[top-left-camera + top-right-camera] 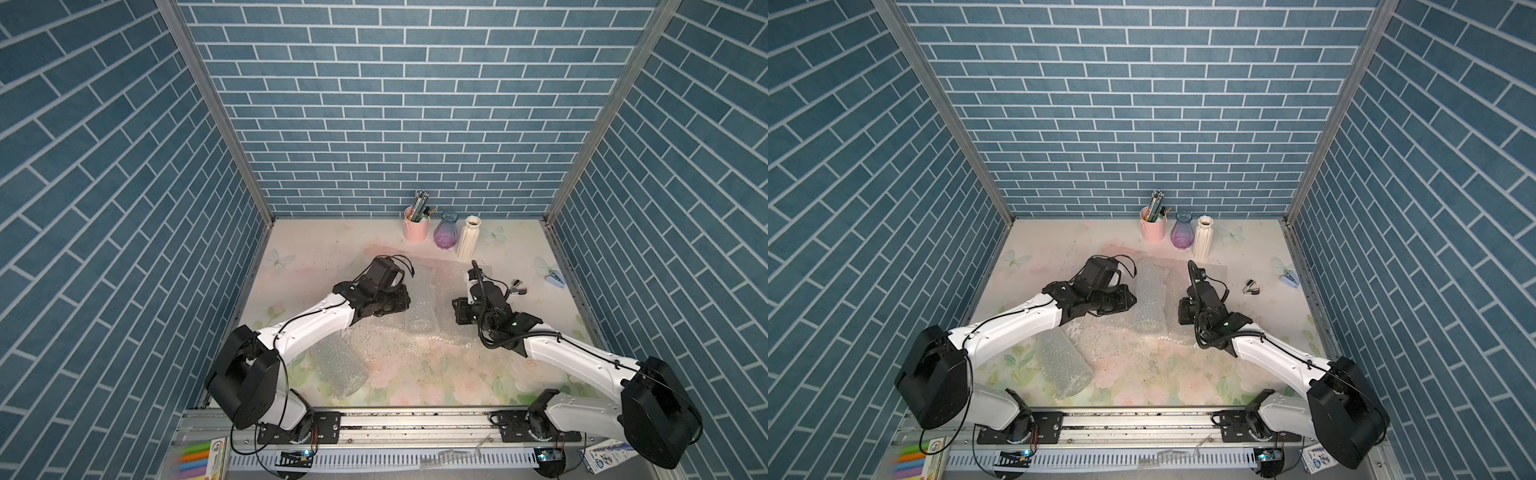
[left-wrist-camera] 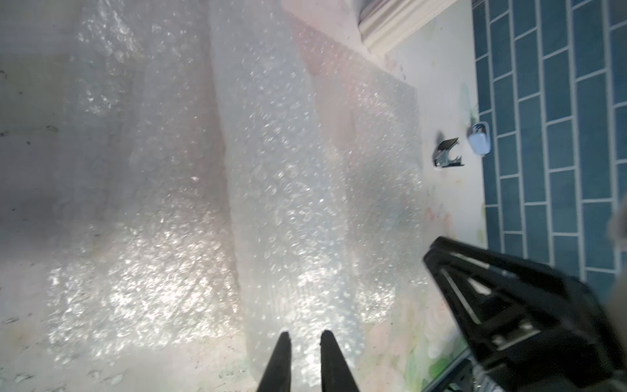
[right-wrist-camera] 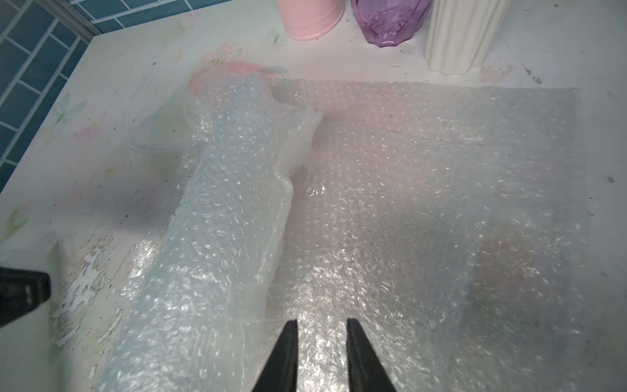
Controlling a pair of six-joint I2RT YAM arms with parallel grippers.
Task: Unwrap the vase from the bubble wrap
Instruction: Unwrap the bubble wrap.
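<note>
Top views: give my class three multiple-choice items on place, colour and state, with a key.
1. Where is the white ribbed vase?
A. beside the purple vase
B. on the front rail
C. off the table

2. What colour is the pen cup?
A. green
B. pink
C. black

3. How is the central bubble wrap roll?
A. upright
B. lifted clear
C. lying on a flat sheet

1 A: side by side at the back.
2 B: its wall is pink.
3 C: it rests on the sheet.

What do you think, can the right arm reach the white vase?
Probably yes: the white vase stands just beyond the right arm's fingers, with only flat bubble wrap between.
</note>
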